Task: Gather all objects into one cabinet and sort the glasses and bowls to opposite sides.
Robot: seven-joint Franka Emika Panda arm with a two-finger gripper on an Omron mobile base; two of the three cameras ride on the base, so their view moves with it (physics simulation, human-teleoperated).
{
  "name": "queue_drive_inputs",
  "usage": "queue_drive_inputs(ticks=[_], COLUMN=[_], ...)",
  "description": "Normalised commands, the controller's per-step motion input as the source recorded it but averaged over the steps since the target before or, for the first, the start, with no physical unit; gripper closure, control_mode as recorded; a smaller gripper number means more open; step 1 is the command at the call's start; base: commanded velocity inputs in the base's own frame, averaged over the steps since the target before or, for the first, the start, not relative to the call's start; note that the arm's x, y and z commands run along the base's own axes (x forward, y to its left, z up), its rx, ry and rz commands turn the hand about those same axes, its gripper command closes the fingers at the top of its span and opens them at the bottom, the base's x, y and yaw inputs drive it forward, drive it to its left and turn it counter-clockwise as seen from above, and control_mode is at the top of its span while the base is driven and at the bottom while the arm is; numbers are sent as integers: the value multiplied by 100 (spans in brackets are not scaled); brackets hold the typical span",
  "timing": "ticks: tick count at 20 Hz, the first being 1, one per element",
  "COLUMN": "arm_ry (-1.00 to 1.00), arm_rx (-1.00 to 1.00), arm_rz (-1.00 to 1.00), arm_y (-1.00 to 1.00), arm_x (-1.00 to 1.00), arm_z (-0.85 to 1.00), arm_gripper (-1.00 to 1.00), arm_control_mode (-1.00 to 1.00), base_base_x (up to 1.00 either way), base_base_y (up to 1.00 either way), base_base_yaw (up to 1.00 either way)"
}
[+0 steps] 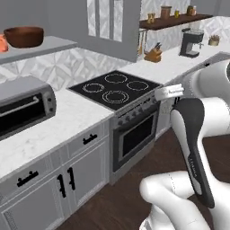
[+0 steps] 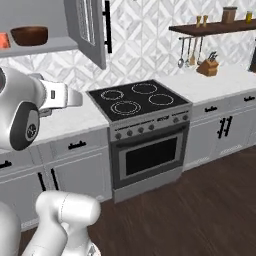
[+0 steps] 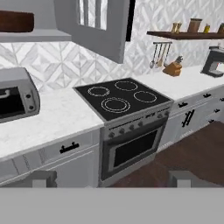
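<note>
Left base view showed a wide dark reddish-brown wooden bowl [image 1: 23, 36] on the flat grey cabinet shelf [image 1: 49, 46]. An orange-red cup [image 1: 2, 43] stood just beside it. The tool [image 3: 111, 178] was spread wide, holding nothing.

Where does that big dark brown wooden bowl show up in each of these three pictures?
Left base view: wide dark reddish-brown wooden bowl, top left, on the flat grey cabinet shelf.
Right base view: top left, on the same shelf.
Hand view: top left corner, cut by the frame's edge.
Shared landmark: black four-ring stovetop.
</note>
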Motion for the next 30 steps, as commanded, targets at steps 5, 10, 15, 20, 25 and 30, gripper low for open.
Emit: queue_drive_inputs(ticks=[5,10,15,20,25,30], arm_ry=[0,0,0,0,0,0], arm_rx=[0,0,0,0,0,0], arm_rz=[0,0,0,0,0,0], arm_y=[0,0,0,0,0,0], arm_x=[0,0,0,0,0,0], arm_z=[0,0,0,0,0,0], arm_gripper=[-100,-100,-100,-100,-100,-100], arm_control_mode=[100,100,100,100,100,100], base_base_x=[0,0,0,14,86,58], base_base_y=[-22,-51,-96,-90,-4,30], base_base_yaw=[-79,-68,-54,-58,-57,-26])
